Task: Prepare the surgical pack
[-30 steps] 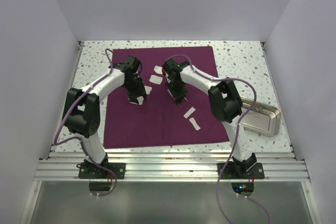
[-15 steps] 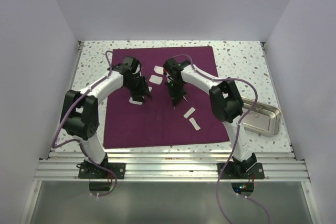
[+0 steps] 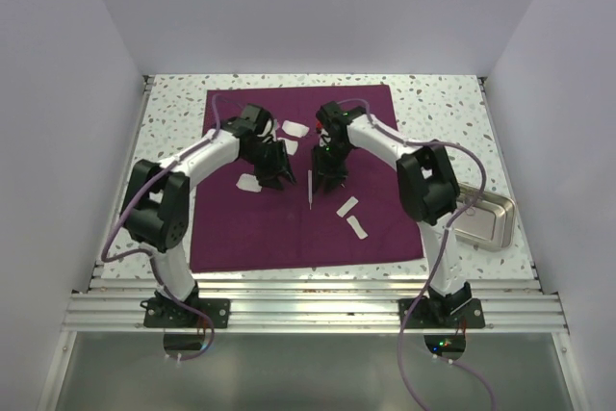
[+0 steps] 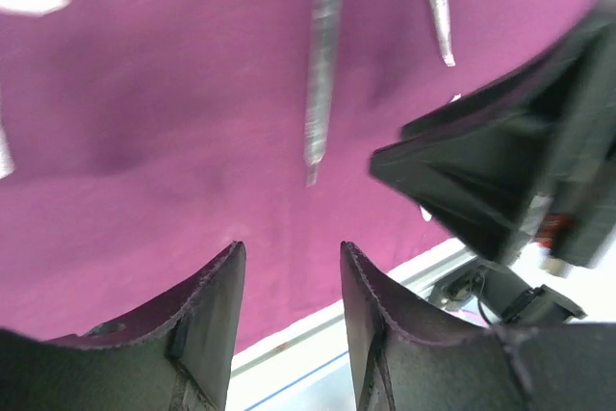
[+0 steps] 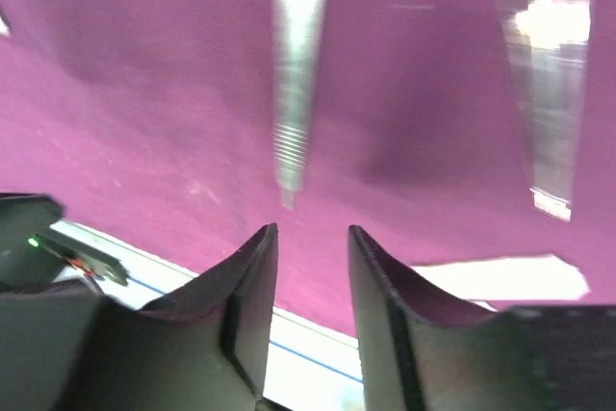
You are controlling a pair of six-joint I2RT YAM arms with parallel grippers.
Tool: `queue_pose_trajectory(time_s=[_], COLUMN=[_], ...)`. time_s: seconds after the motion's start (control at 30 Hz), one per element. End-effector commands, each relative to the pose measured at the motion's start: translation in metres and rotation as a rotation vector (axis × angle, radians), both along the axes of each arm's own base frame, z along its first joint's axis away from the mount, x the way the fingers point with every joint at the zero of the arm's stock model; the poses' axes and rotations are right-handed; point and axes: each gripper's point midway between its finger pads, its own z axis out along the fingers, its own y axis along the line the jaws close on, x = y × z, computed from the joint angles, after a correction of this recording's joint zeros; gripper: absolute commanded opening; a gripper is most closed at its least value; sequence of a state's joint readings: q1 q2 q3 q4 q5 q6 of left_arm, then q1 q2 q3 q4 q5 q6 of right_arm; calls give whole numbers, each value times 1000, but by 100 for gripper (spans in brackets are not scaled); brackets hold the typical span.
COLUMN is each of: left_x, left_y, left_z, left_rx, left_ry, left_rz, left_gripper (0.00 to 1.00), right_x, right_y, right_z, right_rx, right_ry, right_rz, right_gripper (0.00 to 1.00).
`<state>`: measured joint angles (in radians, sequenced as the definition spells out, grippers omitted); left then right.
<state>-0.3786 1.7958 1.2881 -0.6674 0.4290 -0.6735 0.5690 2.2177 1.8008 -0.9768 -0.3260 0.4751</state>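
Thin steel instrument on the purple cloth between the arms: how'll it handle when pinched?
Probably stiff: the steel instrument looks straight and thin. Likely slippery, given its shiny finish. It lies flat on the soft cloth, so a pinch may snag fabric.

Left tool [image 3: 278,178] and right tool [image 3: 328,173] hang near each other, angled downward — both jaws parted.
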Motion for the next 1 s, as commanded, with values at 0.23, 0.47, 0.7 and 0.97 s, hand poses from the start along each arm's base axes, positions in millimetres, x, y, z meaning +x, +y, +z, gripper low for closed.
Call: queue_pose_trajectory(time_s=[0.23, 0.47, 0.7, 0.97], left_x=[-3, -18, -18, -18], left_y=[-49, -51, -62, -67], left_z=[-17, -34, -46, -49], left_rx=[274, 442, 470, 503], left_ry=[66, 127, 150, 155], left_rz=[-45, -32, -18, -22], left_gripper=[36, 34, 31, 26], right_x=[6, -11, -12, -16], right_y=[-104, -120, -123, -125], right_z=[63, 66, 72, 66], right_rx=[-148, -99, -83, -83], right_ry=[-145, -152, -190, -182], right_rz=[-251, -275, -254, -231], right_gripper=[40, 40, 40, 40])
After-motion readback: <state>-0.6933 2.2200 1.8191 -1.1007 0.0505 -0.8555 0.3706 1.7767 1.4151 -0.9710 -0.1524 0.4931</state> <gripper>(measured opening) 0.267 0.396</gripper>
